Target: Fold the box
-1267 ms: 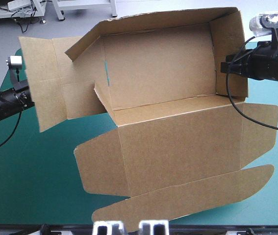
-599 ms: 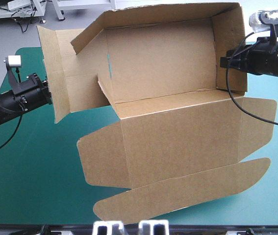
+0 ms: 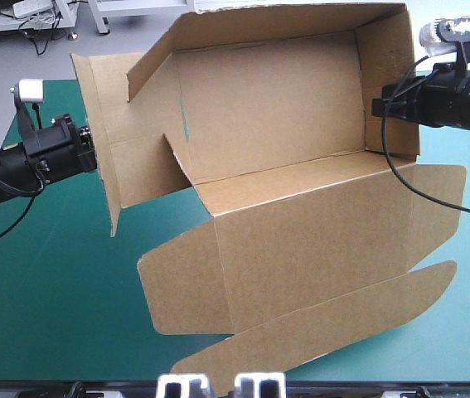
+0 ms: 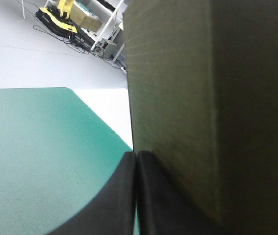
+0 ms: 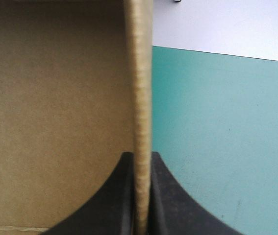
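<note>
The brown box (image 3: pixel 301 224) stands half raised in the high view: its back wall and right wall are up, its lid lies flat toward the table's front edge. My left gripper (image 3: pixel 95 153) is shut and empty, pushing against the outside of the box's left side panel, which stands nearly upright. My right gripper (image 3: pixel 386 109) is shut on the box's right wall. In the left wrist view the closed gripper (image 4: pixel 136 156) presses against the panel of the box (image 4: pixel 202 98). In the right wrist view the gripper (image 5: pixel 141 159) clamps the wall of the box (image 5: pixel 139 88) edge-on, with the box's inside on one side.
Bare teal-green cover (image 3: pixel 52 290) lies to the left of the box and below my left arm. The lid's curved front flap (image 3: pixel 317 327) reaches close to the table's front edge. The table's rounded far corner (image 4: pixel 75 93) shows beyond my left gripper.
My left gripper has moved right, toward the box, swinging the left side panel from spread out to nearly upright. The box has shifted slightly. My right gripper has hardly moved.
</note>
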Robot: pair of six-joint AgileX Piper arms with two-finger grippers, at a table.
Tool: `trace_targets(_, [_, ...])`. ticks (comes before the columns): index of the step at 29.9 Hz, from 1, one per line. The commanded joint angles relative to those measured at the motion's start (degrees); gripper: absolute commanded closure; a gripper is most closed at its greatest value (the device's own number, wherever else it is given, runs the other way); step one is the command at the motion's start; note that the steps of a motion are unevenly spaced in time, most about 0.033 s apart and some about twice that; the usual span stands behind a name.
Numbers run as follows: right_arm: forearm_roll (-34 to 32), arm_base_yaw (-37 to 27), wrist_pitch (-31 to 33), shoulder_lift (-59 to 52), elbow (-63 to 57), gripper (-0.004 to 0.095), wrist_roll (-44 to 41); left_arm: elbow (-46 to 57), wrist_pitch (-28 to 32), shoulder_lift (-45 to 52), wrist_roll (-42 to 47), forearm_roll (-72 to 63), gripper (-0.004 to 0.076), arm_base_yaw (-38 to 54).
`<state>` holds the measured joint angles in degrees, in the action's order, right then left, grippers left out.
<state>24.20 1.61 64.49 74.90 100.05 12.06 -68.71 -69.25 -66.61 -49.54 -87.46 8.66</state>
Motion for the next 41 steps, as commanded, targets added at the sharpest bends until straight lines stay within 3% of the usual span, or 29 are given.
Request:
trace_targets(1, [2.2, -0.5, -3.8, -1.3, 1.7, 0.0924, -0.1, -2.0, -4.7, 1.3, 0.5, -4.5, 0.0733, -1.8])
trace_targets(16, [0.2, -0.5, -2.1, -0.4, 1.7, 0.0923, -0.1, -3.5, -4.7, 1.3, 0.5, 0.7, 0.0722, -5.6])
trace_targets(22, [0.2, -0.5, -2.5, -0.1, 1.7, 0.0923, -0.1, -3.5, -4.7, 1.3, 0.2, 0.7, 0.0561, -5.6])
trace_targets(26, [-0.6, -0.5, -2.9, -0.1, 1.7, 0.0923, -0.2, -3.5, -4.7, 1.3, 0.2, 0.6, 0.0388, -5.6])
trace_targets(29, [-2.0, -0.5, -2.9, -0.1, 1.7, 0.0923, -0.6, -3.5, -4.7, 1.3, 0.2, -0.5, 0.0323, -5.6])
trace_targets(41, [-2.5, -0.5, -5.7, 1.9, 1.7, 0.0923, -1.2, -3.5, -4.7, 1.3, 2.8, -5.4, 0.0321, -5.6])
